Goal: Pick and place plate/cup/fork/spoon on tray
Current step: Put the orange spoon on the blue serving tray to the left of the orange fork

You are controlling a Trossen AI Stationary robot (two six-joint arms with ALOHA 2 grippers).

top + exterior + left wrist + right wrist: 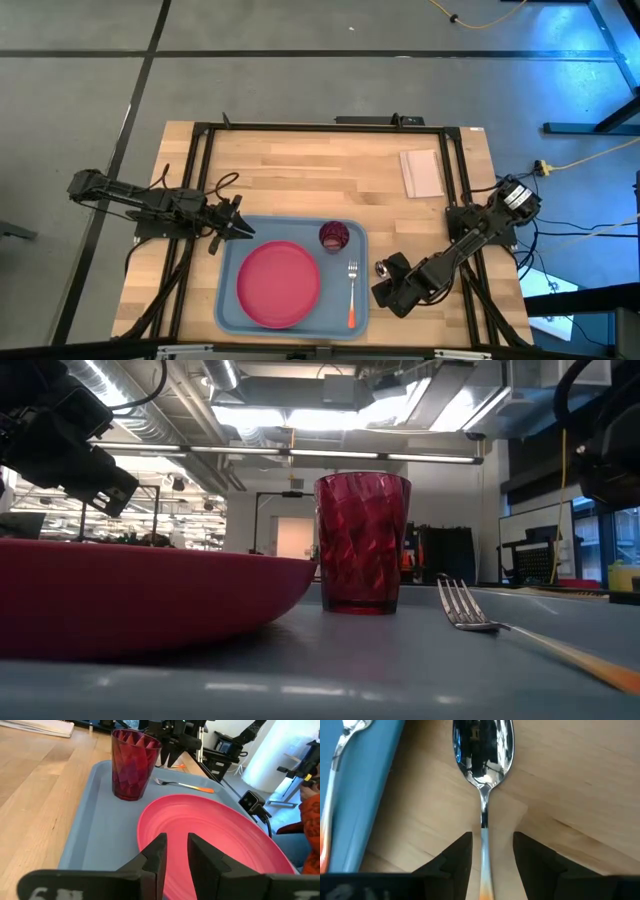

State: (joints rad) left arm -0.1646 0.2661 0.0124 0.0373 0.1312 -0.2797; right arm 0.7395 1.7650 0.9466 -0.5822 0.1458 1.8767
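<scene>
1. Three of the four pieces are already sitting on the tray (pixel 228 300): the plate (pixel 279 284) is filling its left half, the cup (pixel 334 237) is standing upright near the tray's far right corner, and the fork (pixel 352 292) is lying along the tray's right edge, tines toward the far side.

2. Only the spoon (pixel 482 755) is remaining, so I am judging this to be the last pick. It is lying on the bare wood of the desk just beside the tray's right edge, bowl gleaming, orange handle running back toward the arm.

3. Reaching in from the desk's right edge, the right gripper (pixel 385 288) is hanging low over that spoon. Its fingers (pixel 456 857) are spread, one on each side of the thin handle, and not pressing it as far as the wrist camera is showing.

4. Waiting at the tray's far left corner, the left gripper (pixel 175 857) is pointing over the plate's rim with a narrow gap between its fingers and nothing between them.

5. Looking ahead, the next move is calling for the right fingers to settle fully to the wood and pinch that slim handle squarely. After that comes a short lift over the raised rim and a carry to the free strip of tray beside the fork.
</scene>
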